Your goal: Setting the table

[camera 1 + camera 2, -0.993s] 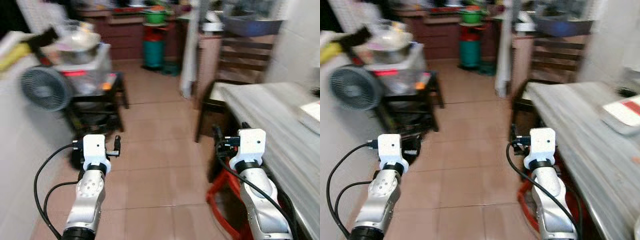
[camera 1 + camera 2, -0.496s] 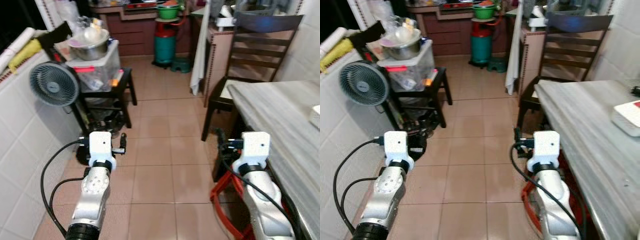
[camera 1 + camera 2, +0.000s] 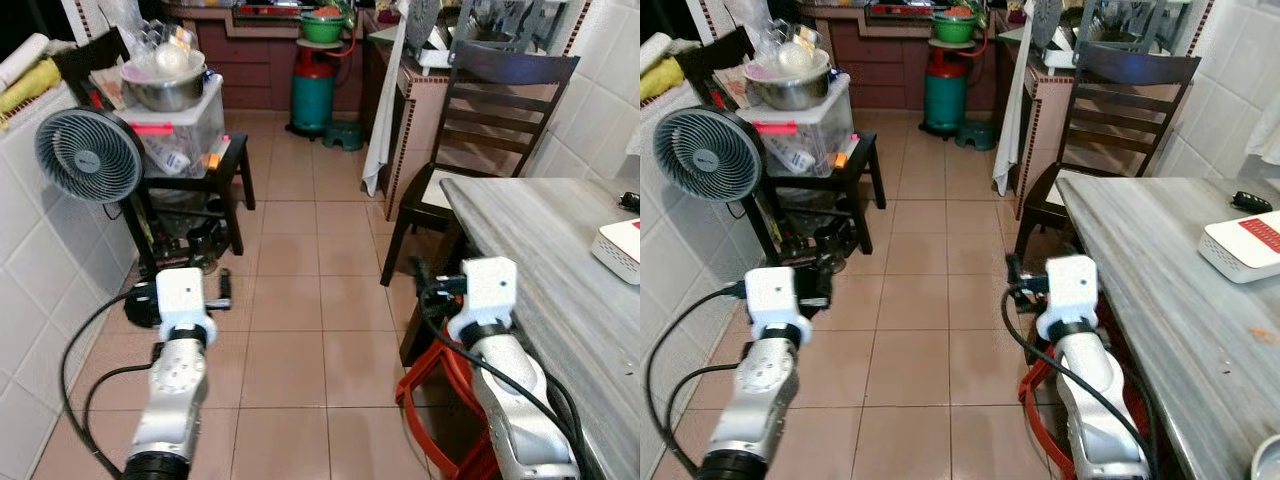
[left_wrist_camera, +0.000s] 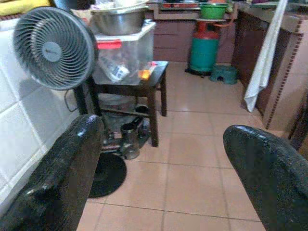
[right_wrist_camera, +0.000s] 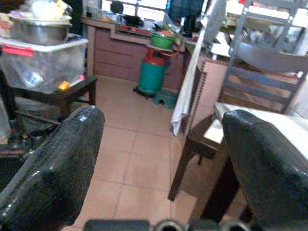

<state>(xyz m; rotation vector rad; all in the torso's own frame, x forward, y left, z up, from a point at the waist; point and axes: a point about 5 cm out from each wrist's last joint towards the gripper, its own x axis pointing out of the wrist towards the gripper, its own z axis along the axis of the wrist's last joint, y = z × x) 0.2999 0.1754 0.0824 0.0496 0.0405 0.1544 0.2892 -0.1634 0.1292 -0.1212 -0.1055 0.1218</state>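
I see left claw spread wide over floor tiles, right claw wide too, both empty, tabletop at three o'clock (white box on it), fan at ten o'clock.

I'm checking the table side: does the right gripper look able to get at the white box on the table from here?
Probably not yet. The right gripper hangs open off the table edge, and the white box lies well beyond it, though nothing blocks the way.

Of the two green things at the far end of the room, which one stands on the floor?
The tall green gas cylinder stands on the tiled floor. The green bowl rests above it on the cylinder's red top, off the floor.
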